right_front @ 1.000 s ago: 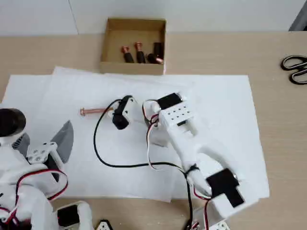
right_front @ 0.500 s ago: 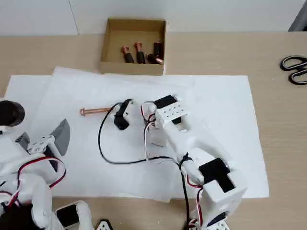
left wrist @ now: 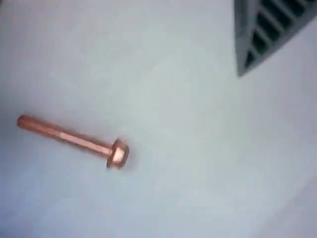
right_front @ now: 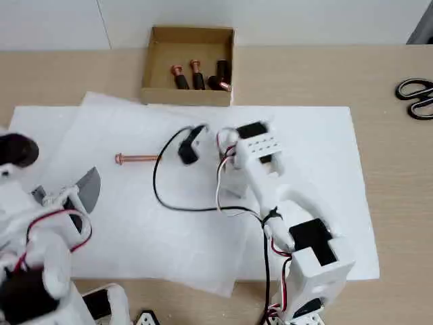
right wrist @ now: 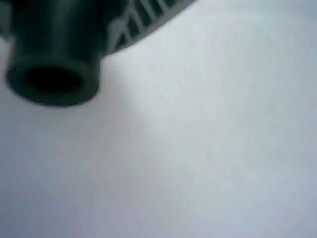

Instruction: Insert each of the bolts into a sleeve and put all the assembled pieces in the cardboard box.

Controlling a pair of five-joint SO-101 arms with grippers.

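Now, bolt [right_front: 137,158]: 1 loose copper bolt lies flat on the white paper [right_front: 318,156], head end away from the right arm and shank pointing toward it. We note it sits between the 2 arms, apart from both. In the left wrist view the bolt [left wrist: 74,141] rests alone on the sheet.
Sleeve [right wrist: 52,74]: black, with its open bore facing the right wrist camera. It is over the paper.
Right tool [right wrist: 94,20]: clamped on the sleeve. We see 1 grey ribbed finger [right wrist: 143,20] right beside the sleeve's body.
Left tool [right_front: 67,193]: spread wide and holding nothing, near the paper's edge on the left arm's side. It is a short way from the bolt.
Cardboard box [right_front: 154,68]: on the table [right_front: 338,74], just beyond the far edge of the paper, open top.
Assembled pieces [right_front: 197,74]: we count 3 in the box, each a copper bolt in a black sleeve, lying side by side.
Scissors [right_front: 416,97]: on the bare table at the far right, well away from the paper.
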